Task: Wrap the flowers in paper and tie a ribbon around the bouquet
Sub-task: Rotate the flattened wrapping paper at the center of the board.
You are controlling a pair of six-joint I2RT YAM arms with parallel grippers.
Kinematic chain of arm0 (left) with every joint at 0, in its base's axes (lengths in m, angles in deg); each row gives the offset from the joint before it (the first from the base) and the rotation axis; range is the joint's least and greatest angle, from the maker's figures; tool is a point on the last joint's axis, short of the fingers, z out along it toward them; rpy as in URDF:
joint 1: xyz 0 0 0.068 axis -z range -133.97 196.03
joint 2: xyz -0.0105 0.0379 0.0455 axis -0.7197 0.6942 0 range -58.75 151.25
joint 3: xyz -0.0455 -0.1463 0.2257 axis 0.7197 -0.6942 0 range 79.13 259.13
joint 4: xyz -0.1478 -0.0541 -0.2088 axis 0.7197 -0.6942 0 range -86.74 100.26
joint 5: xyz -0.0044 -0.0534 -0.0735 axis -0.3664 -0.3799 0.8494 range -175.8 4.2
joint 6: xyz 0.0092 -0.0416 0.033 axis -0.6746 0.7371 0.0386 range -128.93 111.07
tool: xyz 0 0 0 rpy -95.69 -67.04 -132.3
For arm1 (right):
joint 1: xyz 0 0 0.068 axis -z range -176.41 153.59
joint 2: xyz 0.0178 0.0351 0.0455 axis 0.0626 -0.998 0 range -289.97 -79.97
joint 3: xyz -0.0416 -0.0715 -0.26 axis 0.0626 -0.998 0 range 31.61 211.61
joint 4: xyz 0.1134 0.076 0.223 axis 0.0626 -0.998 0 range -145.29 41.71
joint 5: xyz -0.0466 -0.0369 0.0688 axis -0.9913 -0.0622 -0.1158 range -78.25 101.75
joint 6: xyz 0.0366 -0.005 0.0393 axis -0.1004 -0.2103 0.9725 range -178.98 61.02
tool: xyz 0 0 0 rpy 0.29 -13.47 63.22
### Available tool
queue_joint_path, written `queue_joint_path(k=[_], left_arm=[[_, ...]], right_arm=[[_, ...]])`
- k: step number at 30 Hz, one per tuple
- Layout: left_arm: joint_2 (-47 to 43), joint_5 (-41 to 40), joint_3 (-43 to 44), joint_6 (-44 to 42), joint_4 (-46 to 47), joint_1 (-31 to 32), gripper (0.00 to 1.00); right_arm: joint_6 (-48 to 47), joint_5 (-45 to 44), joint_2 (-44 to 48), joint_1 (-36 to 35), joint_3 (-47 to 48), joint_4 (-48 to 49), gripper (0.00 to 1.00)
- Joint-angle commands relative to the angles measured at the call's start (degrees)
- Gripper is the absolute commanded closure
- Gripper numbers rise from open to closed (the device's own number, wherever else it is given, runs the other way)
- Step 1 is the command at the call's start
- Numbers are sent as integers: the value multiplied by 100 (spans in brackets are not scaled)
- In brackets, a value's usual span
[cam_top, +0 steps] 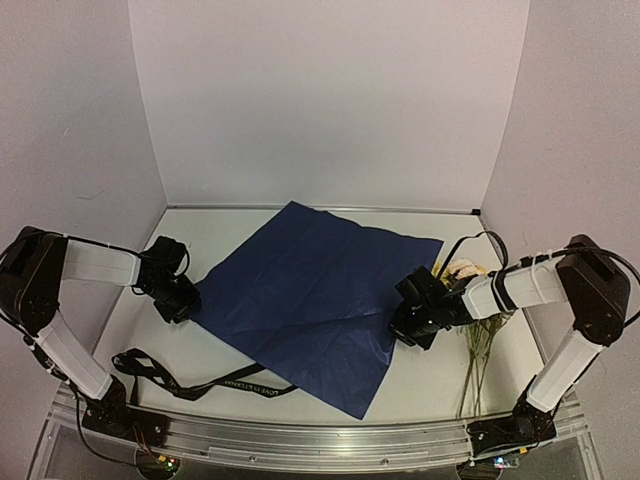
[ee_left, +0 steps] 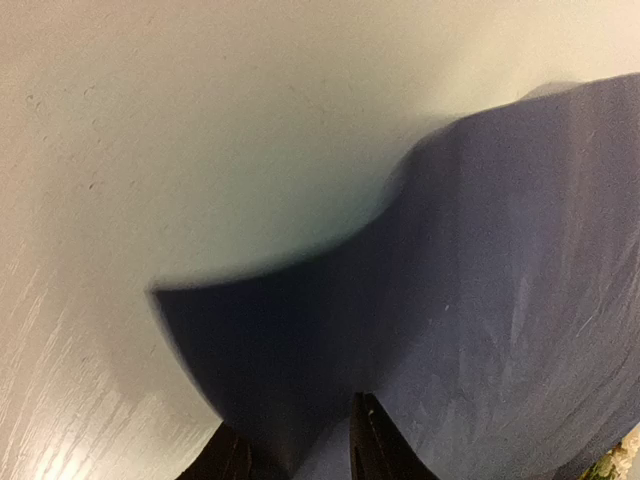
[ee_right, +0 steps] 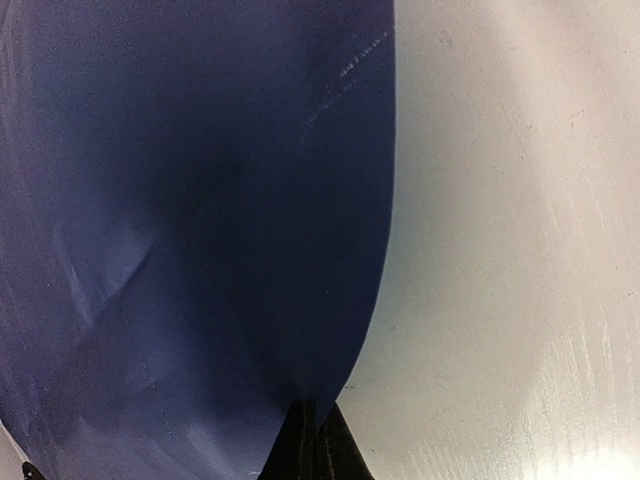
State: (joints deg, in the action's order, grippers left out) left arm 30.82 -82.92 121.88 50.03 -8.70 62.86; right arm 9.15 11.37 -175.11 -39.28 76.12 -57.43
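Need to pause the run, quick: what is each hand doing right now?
Left hand: open, straddling the edge of the blue paper.
Right hand: closed, pinching the blue paper's opposite edge.

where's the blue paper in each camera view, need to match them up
Top external: the paper lies spread across the centre of the picture.
Left wrist: it fills the lower right.
Right wrist: it fills the left half.
Shared landmark: the white table bordering the paper's edge in every view.

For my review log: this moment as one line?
paper: spread out | left gripper: open astride its edge | right gripper: shut on its edge | flowers: unwrapped, beside paper | ribbon: loose
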Motion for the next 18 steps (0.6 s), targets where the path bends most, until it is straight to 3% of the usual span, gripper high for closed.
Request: queue_joint_path(k=[1,6,10,18], left_arm=[[179,-153,187,-247,259,-42,78],[208,-339,300,-506,241,-44,97],[247,-582,441,-790,114,-116,100],[379,-365,698,-1466,88,-217,100]], right_arm=[[121,-6,69,-88,224,-602,100],[305,144,223,-195,140,-806,100],[297,237,412,-372,254,-1164,98],[-144,216,914,-583,367,-1951,61]])
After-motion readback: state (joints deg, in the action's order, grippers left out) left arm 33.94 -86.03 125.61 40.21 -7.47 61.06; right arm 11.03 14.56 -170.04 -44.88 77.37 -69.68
